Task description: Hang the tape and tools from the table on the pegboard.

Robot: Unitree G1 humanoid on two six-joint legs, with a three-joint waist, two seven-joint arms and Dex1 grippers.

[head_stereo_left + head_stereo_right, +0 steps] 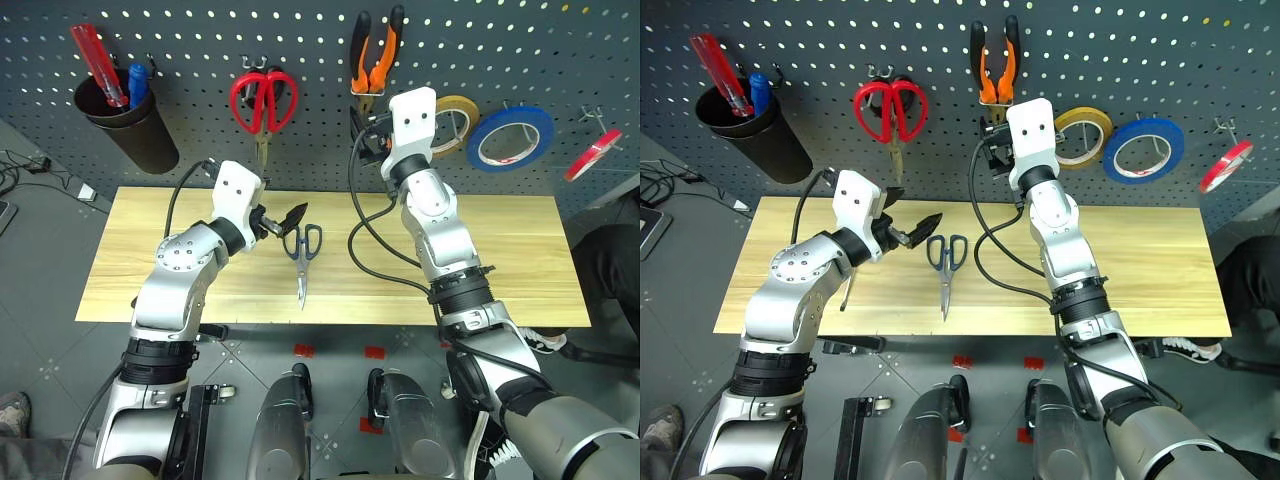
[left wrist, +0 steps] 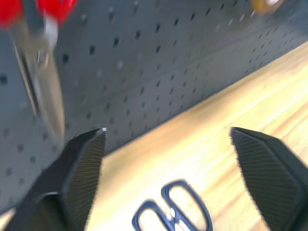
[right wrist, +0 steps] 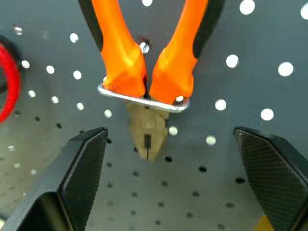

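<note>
One tool still lies on the table (image 1: 520, 250) in the left eye view: the dark-handled scissors (image 1: 303, 255), loops toward the pegboard (image 1: 200, 30) and blades pointing back toward the robot, so their long axis runs across the table's depth. The left gripper (image 1: 283, 222) hovers to the left of the loops and well above them, its fingers spread apart and empty. The right gripper (image 1: 368, 140) is raised against the board under the orange-and-black pliers (image 1: 375, 55), which hang on a hook; the red tape (image 1: 592, 155) hangs at the far right

Seen from the right eye, the same layout holds. The left arm is plainly the nearer one to the scissors, while the right arm is well apart from them, up at the board. A slim dark tool lies on the wood beside the left forearm, largely hidden, so I cannot say what it is

Through the left wrist camera, both black fingers (image 2: 77, 168) stand wide, with the blue-grey loops low between them and the table beyond

From the right wrist, the fingers likewise stand wide and hold nothing; the pliers hang in a wire bracket (image 3: 144, 98) just ahead, jaws down

My judgement: the coming move belongs to the left gripper, which must drop onto the handle end
</note>
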